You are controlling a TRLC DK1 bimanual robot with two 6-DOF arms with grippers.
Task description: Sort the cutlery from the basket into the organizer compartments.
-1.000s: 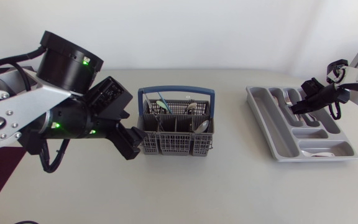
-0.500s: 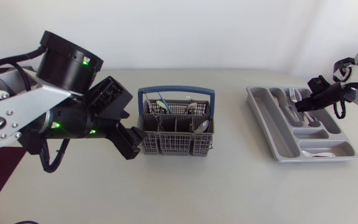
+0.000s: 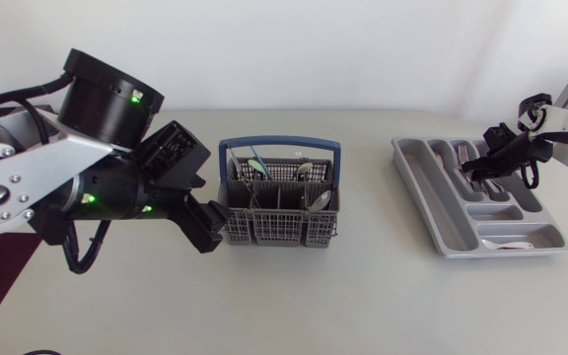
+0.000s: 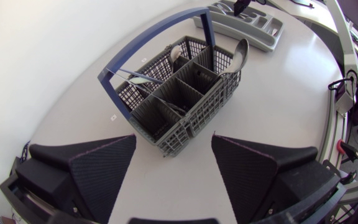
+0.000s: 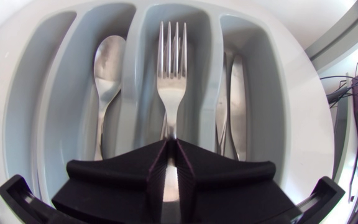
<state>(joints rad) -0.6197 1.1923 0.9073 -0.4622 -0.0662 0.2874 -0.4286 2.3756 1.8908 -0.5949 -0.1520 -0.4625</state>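
The grey organizer [image 3: 434,215] lies at the table's right. My right gripper [image 3: 474,170] hangs over its far half, shut on the handle of a fork [image 5: 171,68]. The fork's tines point ahead along the middle long compartment [image 5: 194,37]. A spoon [image 5: 107,62] lies in the compartment on one side, knives [image 5: 232,93] on the other. The grey basket [image 3: 280,202] with a blue handle [image 4: 154,37] stands mid-table and holds several pieces, among them a spoon [image 4: 240,53]. My left gripper [image 4: 173,155] is open just short of the basket's near corner, touching nothing.
A small spoon [image 3: 509,242] lies in the organizer's near cross compartment. The bulky left arm [image 3: 97,168] fills the table's left side. Bare tabletop lies between the basket and the organizer [image 4: 247,18] and along the front edge.
The right gripper with the fork swung slightly outward to the right, then came back over the organizer. The left arm and the basket have not moved.
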